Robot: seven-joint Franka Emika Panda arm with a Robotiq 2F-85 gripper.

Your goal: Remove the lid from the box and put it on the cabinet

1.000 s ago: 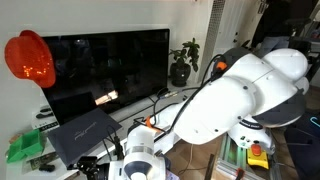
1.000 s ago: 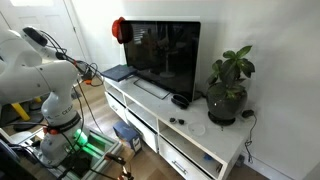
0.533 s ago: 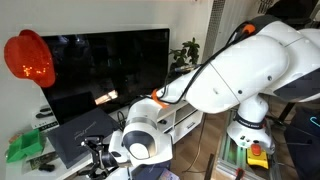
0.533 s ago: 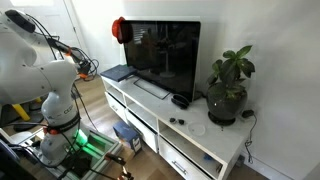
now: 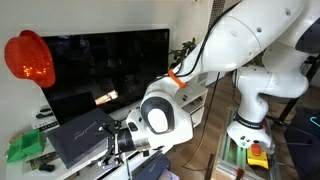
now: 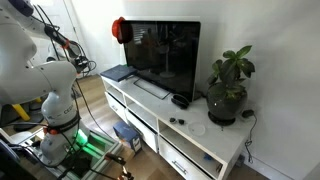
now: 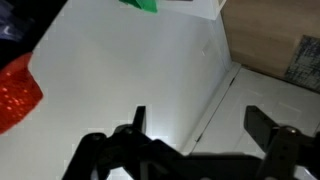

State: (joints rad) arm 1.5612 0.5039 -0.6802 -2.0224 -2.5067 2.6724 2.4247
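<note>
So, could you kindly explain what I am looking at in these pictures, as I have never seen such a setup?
The large white machine is a robot arm, steered remotely by a person. Two pictures come from cameras standing in the room; the third from a camera on the arm's wrist, looking past its two black fingers. They are spread open and hold nothing. A long white cabinet carries a television, a potted plant, a small green container and a flat dark grey box. Its lid seems to be on, and in an exterior view the fingers appear close to its edge.
</note>
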